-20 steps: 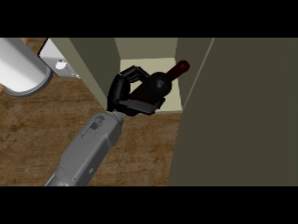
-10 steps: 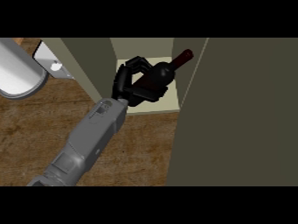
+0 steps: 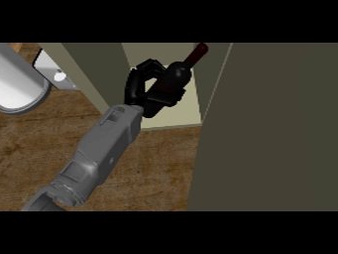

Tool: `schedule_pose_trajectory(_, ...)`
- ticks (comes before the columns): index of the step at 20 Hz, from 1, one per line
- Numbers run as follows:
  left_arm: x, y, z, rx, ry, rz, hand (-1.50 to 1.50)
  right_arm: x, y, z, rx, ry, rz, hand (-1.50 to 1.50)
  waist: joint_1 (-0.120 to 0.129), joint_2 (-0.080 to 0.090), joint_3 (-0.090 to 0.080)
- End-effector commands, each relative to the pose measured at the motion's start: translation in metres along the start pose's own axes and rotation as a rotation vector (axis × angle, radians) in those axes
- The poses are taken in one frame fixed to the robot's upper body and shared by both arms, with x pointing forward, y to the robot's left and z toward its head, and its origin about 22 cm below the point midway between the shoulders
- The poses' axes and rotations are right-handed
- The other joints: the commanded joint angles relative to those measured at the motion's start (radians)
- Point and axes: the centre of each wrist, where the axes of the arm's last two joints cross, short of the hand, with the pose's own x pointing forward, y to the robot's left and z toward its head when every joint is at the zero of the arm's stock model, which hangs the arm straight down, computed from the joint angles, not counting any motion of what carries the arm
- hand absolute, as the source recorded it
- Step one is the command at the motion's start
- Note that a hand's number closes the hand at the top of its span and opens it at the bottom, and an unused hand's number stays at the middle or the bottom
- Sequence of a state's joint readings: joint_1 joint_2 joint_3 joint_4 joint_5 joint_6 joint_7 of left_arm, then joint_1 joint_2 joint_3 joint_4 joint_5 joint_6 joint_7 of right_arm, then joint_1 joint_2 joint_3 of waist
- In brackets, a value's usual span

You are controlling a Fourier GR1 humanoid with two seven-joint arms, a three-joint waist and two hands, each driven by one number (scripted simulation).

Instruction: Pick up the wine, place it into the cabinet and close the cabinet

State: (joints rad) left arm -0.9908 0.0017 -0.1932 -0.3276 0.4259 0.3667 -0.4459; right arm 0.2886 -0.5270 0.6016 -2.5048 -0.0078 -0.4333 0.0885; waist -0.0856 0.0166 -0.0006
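Wine bottle [image 3: 179, 74] we judge heavy, stiff, smooth and breakable glass, best taken at its wide body, where our left hand [image 3: 139, 85] curls round it.

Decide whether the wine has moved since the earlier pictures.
Yes. The wine has gone up the view, deeper into the cabinet and farther from its floor's front edge.

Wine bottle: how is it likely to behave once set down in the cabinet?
Probably rigid: the wine bottle shows no bending where the hand curls round it. Tall, narrow and held tilted, it may tip if released before standing upright inside the cabinet. On its side, its round body would likely roll.
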Motion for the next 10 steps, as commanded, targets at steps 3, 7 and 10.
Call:
schedule_pose_trajectory(3,-0.010,0.013,-0.001,0.054,0.027,-0.004,1.50,0.043,-0.002,0.014,0.041,-0.038,-0.118,-1.50,-0.014,0.007,-0.001)
schedule_pose_trajectory(7,0.006,0.007,-0.012,0.085,-0.006,-0.031,1.50,0.034,-0.001,0.012,0.037,-0.029,-0.110,-1.50,-0.020,0.013,-0.001)
schedule_pose_trajectory(10,-0.007,0.030,-0.009,0.108,-0.031,-0.084,1.50,0.027,0.000,0.014,0.054,-0.026,-0.101,-1.50,-0.028,0.015,-0.001)
